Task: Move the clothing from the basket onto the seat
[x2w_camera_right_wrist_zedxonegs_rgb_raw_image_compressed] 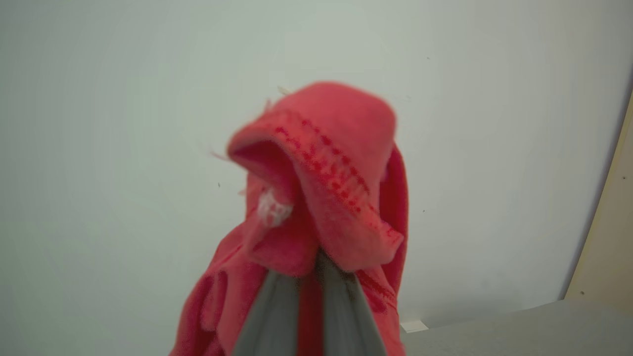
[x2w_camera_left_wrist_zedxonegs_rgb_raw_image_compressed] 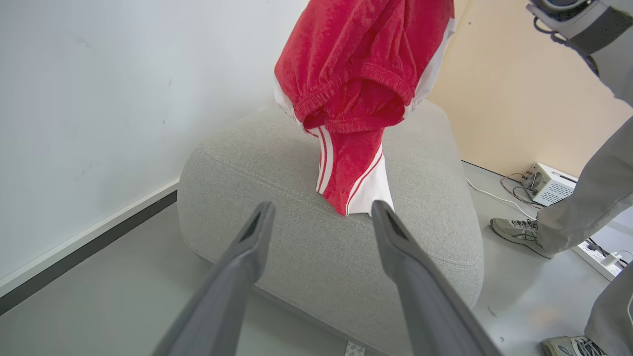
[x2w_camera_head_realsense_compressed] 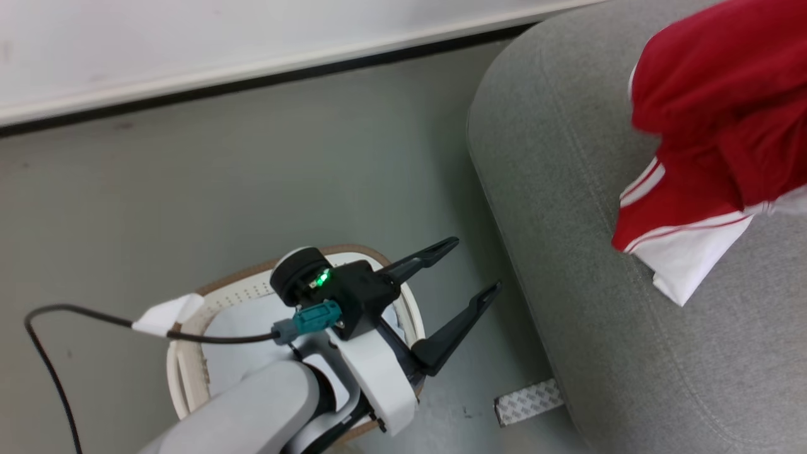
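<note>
Over the seat [x2w_camera_head_realsense_compressed: 567, 265], clothing [x2w_camera_head_realsense_compressed: 712, 94] hangs from the right jaws.

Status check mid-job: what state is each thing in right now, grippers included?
clothing: held up, hanging bunched over the seat, out of the basket.
right gripper: shut on clothing.
left gripper: open, empty, above the basket.
basket: upright on floor, pale pad inside.
seat: clothing not yet released onto it.

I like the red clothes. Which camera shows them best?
The left wrist view: the clothing hangs sharp above the seat. The head view crops it at the edge; the right wrist view shows a blurry bunch in the right end effector.
</note>
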Tool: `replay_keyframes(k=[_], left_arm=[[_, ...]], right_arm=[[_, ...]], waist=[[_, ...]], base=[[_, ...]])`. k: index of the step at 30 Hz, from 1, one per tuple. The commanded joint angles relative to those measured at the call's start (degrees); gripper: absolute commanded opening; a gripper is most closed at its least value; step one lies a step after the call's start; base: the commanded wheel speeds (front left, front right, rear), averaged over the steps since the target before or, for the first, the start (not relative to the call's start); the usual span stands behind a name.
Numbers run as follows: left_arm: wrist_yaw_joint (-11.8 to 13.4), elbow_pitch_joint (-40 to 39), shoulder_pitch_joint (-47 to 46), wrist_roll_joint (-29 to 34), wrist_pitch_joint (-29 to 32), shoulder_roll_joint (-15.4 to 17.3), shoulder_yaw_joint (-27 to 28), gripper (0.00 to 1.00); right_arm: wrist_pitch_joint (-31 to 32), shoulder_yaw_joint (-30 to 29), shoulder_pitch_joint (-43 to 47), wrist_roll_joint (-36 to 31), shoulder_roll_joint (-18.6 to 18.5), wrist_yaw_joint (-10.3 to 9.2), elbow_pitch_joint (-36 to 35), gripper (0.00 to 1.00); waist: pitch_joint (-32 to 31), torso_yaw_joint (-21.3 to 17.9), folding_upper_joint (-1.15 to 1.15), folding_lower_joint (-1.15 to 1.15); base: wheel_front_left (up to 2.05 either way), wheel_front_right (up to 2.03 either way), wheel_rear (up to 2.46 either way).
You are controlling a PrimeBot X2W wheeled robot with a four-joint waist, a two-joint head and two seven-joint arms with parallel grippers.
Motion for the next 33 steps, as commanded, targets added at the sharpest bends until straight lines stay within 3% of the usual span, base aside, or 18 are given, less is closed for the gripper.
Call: replay_keyframes(k=[1, 11, 18, 26, 33], left_arm=[[-0.08, -0.43, -0.80, 0.95, 0.49, 0.65, 0.10, 1.00], [-0.49, -5.65, -4.97, 2.05, 3.05, 4.09, 1.46, 1.00], [-0.15, -8.71, -6.41, 2.72, 4.29, 5.99, 2.25, 1.00], [0.33, -10.05, -6.60, 2.63, 4.68, 7.43, 2.90, 1.00], [0.58, -9.70, -6.98, 2.84, 4.07, 7.84, 3.21, 1.00]], right_arm=[[0.16, -0.71, -1.30, -0.02, -0.15, -0.12, 0.22, 0.00], [0.52, -6.26, -13.76, 2.00, -7.23, -0.12, 8.63, 0.00], [2.41, -6.63, -17.44, -2.37, -10.58, -0.12, 15.46, 0.00], [3.50, -5.99, -11.82, -4.00, -7.28, -0.12, 28.36, 0.00], [4.88, -3.50, -9.85, -4.39, -7.93, -0.12, 38.53, 0.00]], waist=[[2.43, 0.64, 0.00, -0.01], [12.27, 2.13, 0.00, -0.01], [17.45, 2.62, 0.00, -0.01], [20.45, 2.81, 0.00, -0.01], [20.67, 3.40, 0.00, -0.01]], base=[[0.00, 0.00, 0.00], [0.00, 0.00, 0.00], [0.00, 0.00, 0.00], [0.00, 0.00, 0.00], [0.00, 0.00, 0.00]])
